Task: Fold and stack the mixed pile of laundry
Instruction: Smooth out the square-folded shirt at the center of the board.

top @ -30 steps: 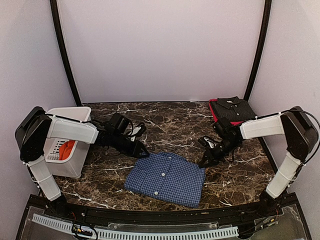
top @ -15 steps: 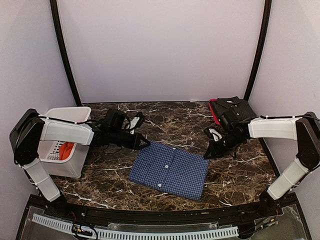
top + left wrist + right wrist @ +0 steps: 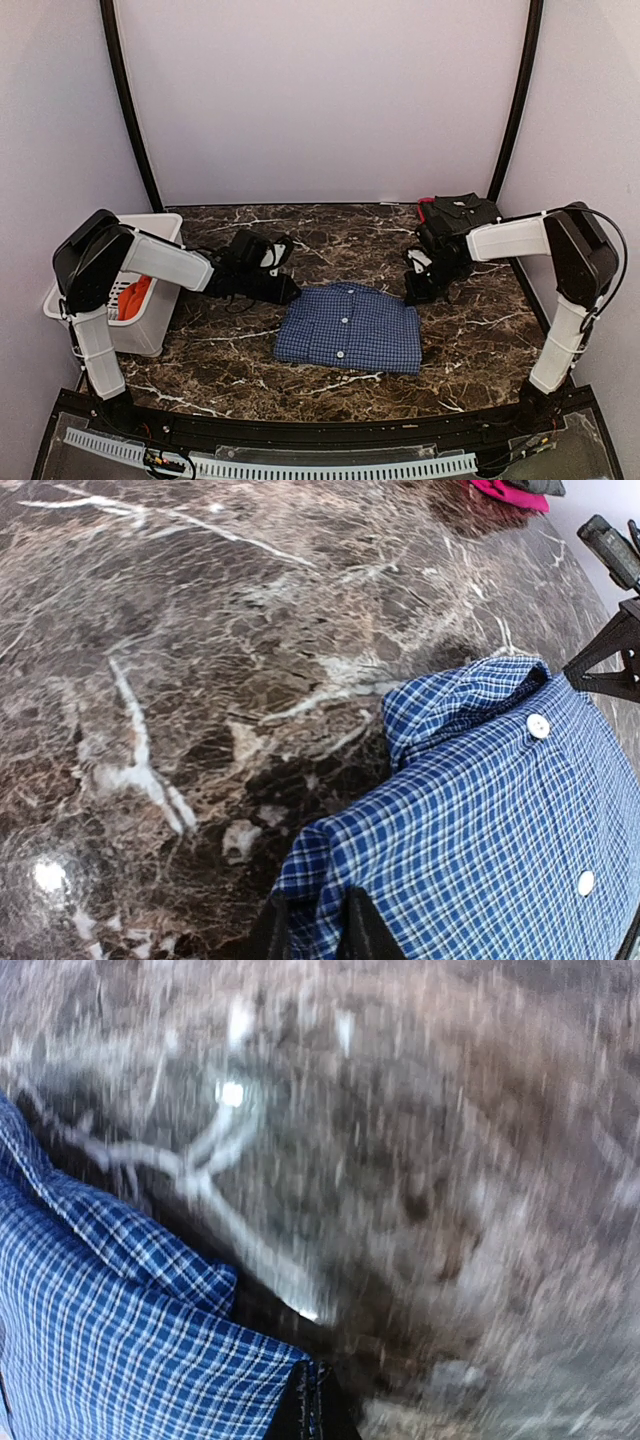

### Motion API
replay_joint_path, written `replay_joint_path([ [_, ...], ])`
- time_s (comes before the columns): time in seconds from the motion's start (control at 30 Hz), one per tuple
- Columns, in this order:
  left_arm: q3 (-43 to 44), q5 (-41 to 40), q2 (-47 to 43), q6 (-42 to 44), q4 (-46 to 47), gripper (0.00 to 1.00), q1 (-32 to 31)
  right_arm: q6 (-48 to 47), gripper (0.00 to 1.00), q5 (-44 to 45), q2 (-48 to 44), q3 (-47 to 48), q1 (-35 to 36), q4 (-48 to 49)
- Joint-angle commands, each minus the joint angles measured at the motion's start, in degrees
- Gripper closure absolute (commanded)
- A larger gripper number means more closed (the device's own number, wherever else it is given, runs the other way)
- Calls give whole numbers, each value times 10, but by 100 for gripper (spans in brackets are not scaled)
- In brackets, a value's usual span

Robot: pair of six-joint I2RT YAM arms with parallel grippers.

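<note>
As the folded checked shirt (image 3: pixel 350 328) lies on the counter (image 3: pixel 330 245), the left tool (image 3: pixel 290 292) pinches one corner. The right tool (image 3: pixel 413 293) pinches another.

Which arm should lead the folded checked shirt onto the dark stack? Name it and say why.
Probably right. Both grippers pinch far corners of the checked shirt, but the right gripper sits beside the dark folded stack; the left gripper is across the shirt from it.

Soft woven checked cloth shirt (image 3: pixel 350 328) on glossy, veined marble tabletop (image 3: pixel 340 240).
</note>
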Motion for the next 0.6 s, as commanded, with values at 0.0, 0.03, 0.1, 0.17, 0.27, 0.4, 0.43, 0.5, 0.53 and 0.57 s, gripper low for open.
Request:
replay_joint_path([
  [0.0, -11, -57, -50, -3, -15, 75, 7, -19, 100, 37, 57, 91, -8, -10],
  [0.03, -11, -64, -66, -1, -26, 68, 7, -24, 100, 42, 69, 112, -8, -19],
  [0.1, -7, -90, -90, 3, -50, 55, 7, -35, 100, 51, 76, 149, -11, -42],
  [0.17, -7, -103, -121, 8, -62, 33, 8, -38, 77, 51, 63, 160, -12, -58],
  [0.27, -17, -73, -175, 10, -60, 3, 11, -36, 43, 31, 14, 151, -14, -64],
  [0.4, -21, 8, -204, -28, -63, 1, 8, -40, 30, -59, -73, 121, -16, -50],
  [0.43, -21, 39, -205, -35, -63, 1, 4, -39, 29, -103, -90, 111, -15, -39],
  [0.5, -22, 75, -201, -52, -56, 1, -13, -14, 28, -196, -121, 75, -14, -2],
  [0.53, -23, 89, -191, -68, -35, 1, -24, 5, 28, -239, -135, 50, -13, 28],
  [0.57, -26, 111, -184, -78, -23, 1, -28, 29, 28, -282, -145, 24, -11, 61],
])
